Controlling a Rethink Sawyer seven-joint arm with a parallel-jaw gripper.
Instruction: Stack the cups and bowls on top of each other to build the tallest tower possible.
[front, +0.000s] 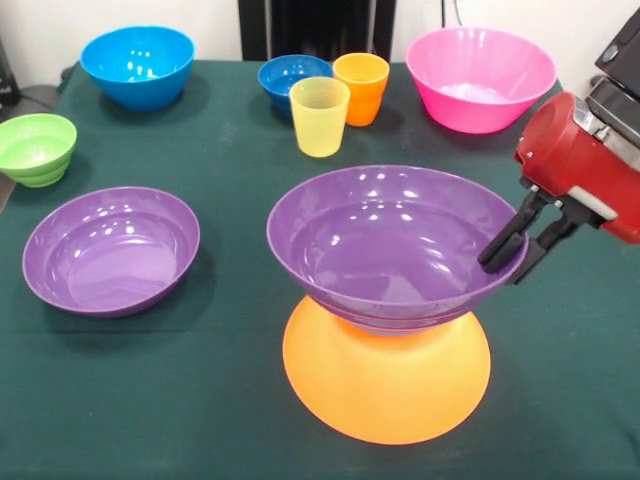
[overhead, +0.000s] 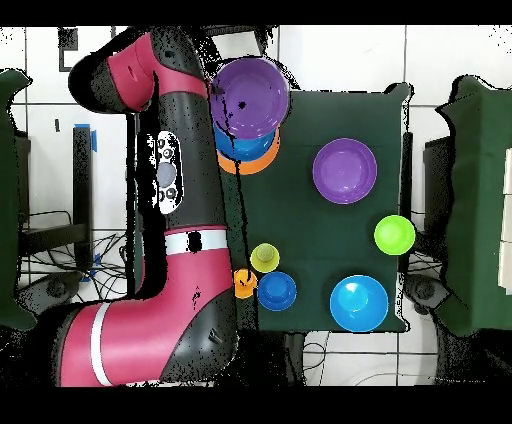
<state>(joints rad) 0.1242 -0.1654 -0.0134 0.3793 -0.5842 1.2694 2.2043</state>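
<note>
Front camera sits low and close, facing across the dark green cloth-covered table (front: 150, 400) toward twelve o'clock; overhead camera looks straight down — both share that table (overhead: 330, 240).

We see the red and black arm (front: 585, 165) reach in from the right edge of the front view, its red wrist housing angled down and to the left. At its end the gripper (front: 512, 262) carries two black fingers (front: 505, 245) pointing down-left, set slightly apart, one on each side of a bowl's rim. In the overhead view the arm (overhead: 185, 200) rises from the base at the bottom and bends at the top left.
</note>
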